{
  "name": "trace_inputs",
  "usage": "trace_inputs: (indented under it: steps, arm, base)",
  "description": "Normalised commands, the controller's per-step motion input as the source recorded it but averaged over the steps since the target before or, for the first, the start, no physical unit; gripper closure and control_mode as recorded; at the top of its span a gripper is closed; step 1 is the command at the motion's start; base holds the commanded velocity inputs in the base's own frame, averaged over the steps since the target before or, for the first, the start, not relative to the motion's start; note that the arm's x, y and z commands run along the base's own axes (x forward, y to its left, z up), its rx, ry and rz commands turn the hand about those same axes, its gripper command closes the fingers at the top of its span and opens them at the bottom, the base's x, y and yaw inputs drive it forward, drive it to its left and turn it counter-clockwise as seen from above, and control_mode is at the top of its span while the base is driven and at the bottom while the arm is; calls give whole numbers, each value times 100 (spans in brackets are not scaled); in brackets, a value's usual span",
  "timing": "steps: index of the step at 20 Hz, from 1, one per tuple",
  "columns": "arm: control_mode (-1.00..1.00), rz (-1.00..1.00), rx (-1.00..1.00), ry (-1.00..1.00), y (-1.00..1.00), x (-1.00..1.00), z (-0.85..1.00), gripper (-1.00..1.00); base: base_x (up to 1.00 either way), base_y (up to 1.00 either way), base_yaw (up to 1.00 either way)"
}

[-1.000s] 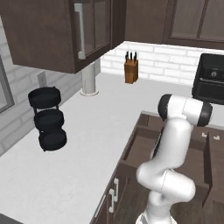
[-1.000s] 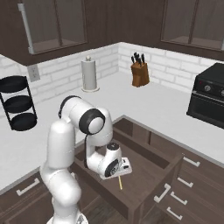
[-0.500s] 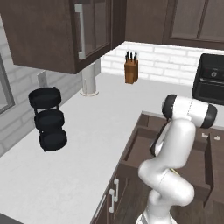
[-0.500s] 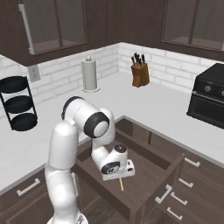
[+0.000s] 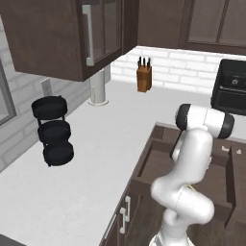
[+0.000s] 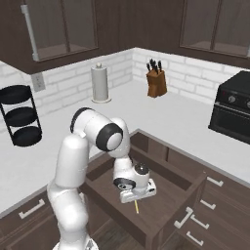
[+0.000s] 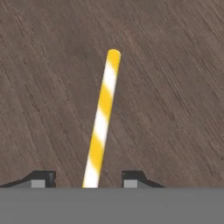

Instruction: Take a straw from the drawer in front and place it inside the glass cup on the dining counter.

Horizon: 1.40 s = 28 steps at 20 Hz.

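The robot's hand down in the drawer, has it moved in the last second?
Yes. The gripper has sunk lower over the straw, closer to the drawer floor.

White arm folded forward and down from its base, elbow raised, wrist bent steeply downward, gripper [image 6: 135, 197] pointing straight down and low, two dark fingertips [image 7: 43, 178] parted, a gap between them

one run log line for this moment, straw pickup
stage: grasping | gripper: low in open drawer, jaws either side of straw, gaps visible | straw: flat on drawer floor | lifted: no
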Motion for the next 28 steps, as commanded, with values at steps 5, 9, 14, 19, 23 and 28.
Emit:
trace_inputs:
  steps: [5,9,14,19,23,28]
  arm:
    - [-100,6,0,0,0,21,-11,100]
    - [-100,0,0,0,0,6,0,100]
    - [-100,1,0,0,0,2,0,100]
    - [-100,3,0,1,0,10,5,100]
    - [-100,0,0,0,0,14,26,100]
    - [-100,0,-1,0,0,17,35,100]
  base:
    - [0,0,0]
    - [0,0,0]
    - [0,0,0]
    - [0,0,0]
    - [0,0,0]
    - [0,0,0]
